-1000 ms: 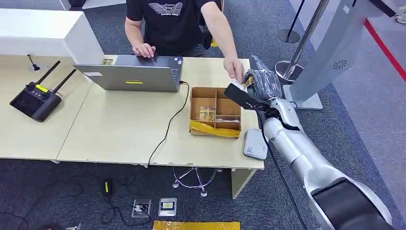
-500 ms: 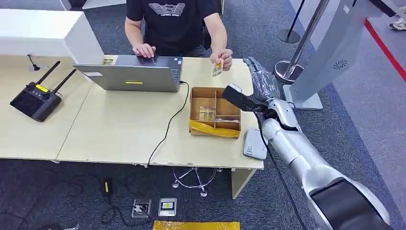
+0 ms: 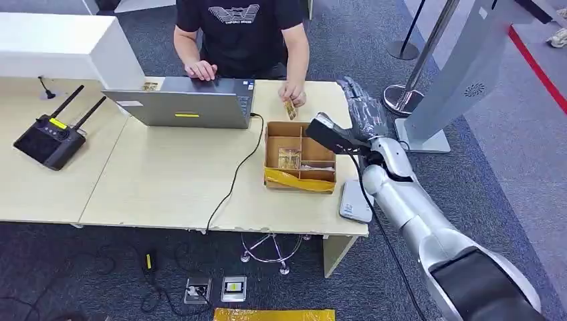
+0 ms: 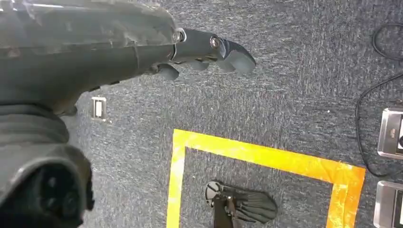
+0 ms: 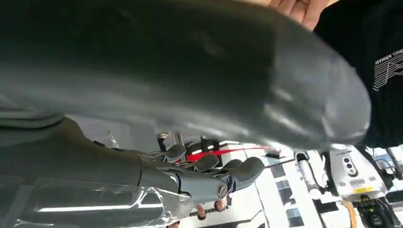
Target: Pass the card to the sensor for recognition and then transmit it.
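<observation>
A person's hand (image 3: 293, 93) holds the small yellowish card (image 3: 290, 110) just above the desk, behind the cardboard box (image 3: 299, 180). My right hand (image 3: 362, 105) hovers at the desk's far right corner, to the right of the card, with its fingers stretched out and nothing in them. The right wrist view shows those fingers (image 5: 214, 180) spread and empty. The white reader (image 3: 356, 200) lies flat at the desk's right front edge, under my forearm. My left hand (image 4: 209, 47) hangs over the carpet, empty, with its fingers loosely extended.
The divided box holds more cards (image 3: 289, 158) in one compartment. A grey laptop (image 3: 184, 101) with a trailing cable stands left of the box, and a black antenna controller (image 3: 50, 139) lies at the far left. A stanchion base (image 3: 401, 99) and a white kiosk (image 3: 461, 73) stand right of the desk.
The person has taken the card out of my right hand and carried it left and down to the desk behind the box. My right hand has opened and stayed near the corner.
</observation>
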Tool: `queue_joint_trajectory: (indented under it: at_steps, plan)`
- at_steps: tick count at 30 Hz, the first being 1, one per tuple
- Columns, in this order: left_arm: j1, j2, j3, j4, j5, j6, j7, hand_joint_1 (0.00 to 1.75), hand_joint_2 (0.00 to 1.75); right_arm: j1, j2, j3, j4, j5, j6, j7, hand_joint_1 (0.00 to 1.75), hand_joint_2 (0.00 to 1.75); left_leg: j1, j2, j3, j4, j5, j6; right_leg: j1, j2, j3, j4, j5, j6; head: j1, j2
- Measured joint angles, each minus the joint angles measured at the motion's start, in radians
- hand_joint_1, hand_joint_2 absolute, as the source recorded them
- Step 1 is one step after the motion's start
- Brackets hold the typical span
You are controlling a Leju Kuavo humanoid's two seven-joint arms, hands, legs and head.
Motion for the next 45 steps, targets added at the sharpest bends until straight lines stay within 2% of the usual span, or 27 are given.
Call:
queue_joint_trajectory:
  at_steps: [6, 14, 15, 22, 30, 36, 45]
  plan:
    - [0.021, 0.002, -0.001, 0.000, 0.013, 0.000, -0.002, 0.00, 0.00, 0.028, -0.054, -0.004, -0.078, -0.027, 0.071, 0.031, 0.00, 0.00, 0.000, 0.000, 0.000, 0.000, 0.000, 0.000, 0.000, -0.001, 0.000, 0.000, 0.000, 0.000, 0.000, 0.000]
    - [0.032, 0.003, -0.002, 0.000, 0.023, 0.003, -0.003, 0.00, 0.00, 0.077, -0.132, -0.017, -0.205, -0.057, 0.125, 0.084, 0.00, 0.00, 0.000, 0.001, 0.001, 0.000, 0.000, 0.000, 0.000, 0.000, 0.000, 0.000, 0.000, 0.000, -0.001, 0.000]
    - [0.033, 0.002, -0.002, 0.000, 0.026, 0.003, -0.003, 0.00, 0.00, 0.088, -0.145, -0.021, -0.231, -0.065, 0.140, 0.097, 0.00, 1.75, 0.000, 0.000, 0.001, 0.000, 0.000, 0.000, 0.000, 0.000, 0.000, 0.000, 0.000, 0.000, 0.000, 0.000]
    - [0.040, 0.002, -0.002, 0.000, 0.058, 0.020, -0.003, 0.00, 0.00, 0.194, -0.232, -0.072, -0.452, -0.092, 0.201, 0.200, 0.00, 1.75, 0.000, 0.001, 0.000, 0.000, -0.001, 0.000, 0.000, 0.000, 0.000, 0.000, 0.000, 0.000, 0.000, 0.000]
    - [0.040, 0.000, -0.002, 0.000, 0.083, 0.033, 0.007, 0.00, 0.00, 0.335, -0.270, -0.132, -0.716, 0.002, 0.255, 0.312, 0.00, 1.75, 0.000, 0.000, 0.000, 0.000, -0.001, -0.001, 0.000, 0.000, 0.000, 0.000, 0.000, 0.000, 0.000, 0.000]
    - [0.040, -0.002, -0.002, 0.000, 0.087, 0.036, 0.010, 0.00, 0.00, 0.419, -0.276, -0.153, -0.881, 0.074, 0.290, 0.374, 0.00, 1.75, 0.000, 0.001, 0.001, 0.000, -0.001, -0.001, 0.000, 0.000, 0.000, 0.000, 0.000, 0.000, 0.000, 0.000]
    - [0.039, -0.010, -0.002, 0.000, 0.090, 0.039, 0.011, 0.00, 0.00, 0.514, -0.258, -0.149, -1.036, 0.202, 0.348, 0.440, 0.00, 1.75, 0.000, 0.001, 0.000, 0.000, -0.001, -0.001, 0.000, 0.000, 0.000, 0.000, 0.000, 0.000, 0.000, 0.000]
